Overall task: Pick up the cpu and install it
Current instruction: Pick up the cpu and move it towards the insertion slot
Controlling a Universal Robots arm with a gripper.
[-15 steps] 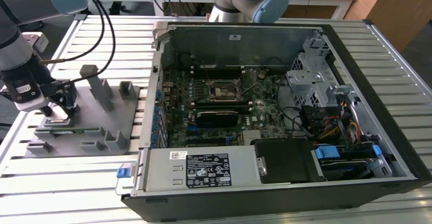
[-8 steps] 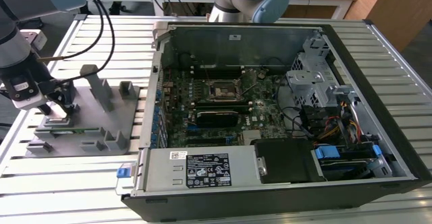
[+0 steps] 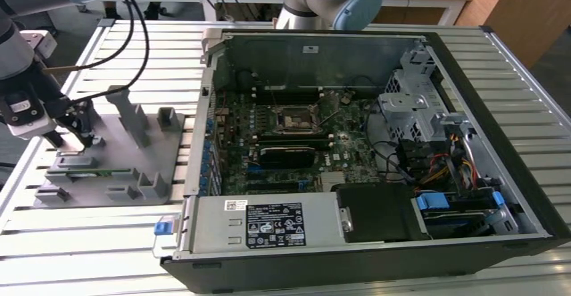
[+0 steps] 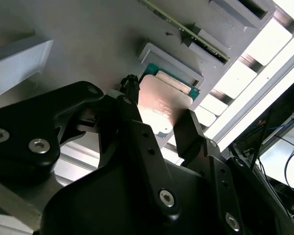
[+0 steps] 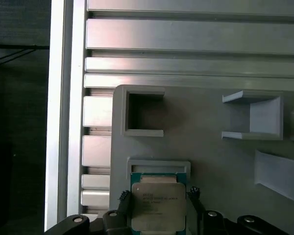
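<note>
While the arm stood over the grey tray (image 5: pixel 210 161), the gripper (image 3: pixel 83 137) was found lowered onto the cpu (image 5: pixel 158 208), directly beneath the wrist. In both wrist views the two black fingers (image 4: pixel 186 128) were seen closed against opposite edges of the chip, so the end effector was judged to be grasping the cpu. The silver lid faced up between them. The cpu appeared to sit in or just above its shallow pocket (image 5: pixel 158 164), whose raised wall lay just ahead of the fingertips; whether it had cleared the pocket floor could not be determined. An empty square recess (image 5: pixel 143 113) was noted further ahead on the same tray. The open computer case (image 3: pixel 526 196), with the motherboard socket (image 3: pixel 293 119), was recorded well apart from the gripper, towards the exterior view's right. The hold was judged narrow, taken on thin edges only. A slip or a tilt could result from an uneven grip. The chip could also catch on the pocket wall if raised off-square, and its underside could be damaged by a drop.
</note>
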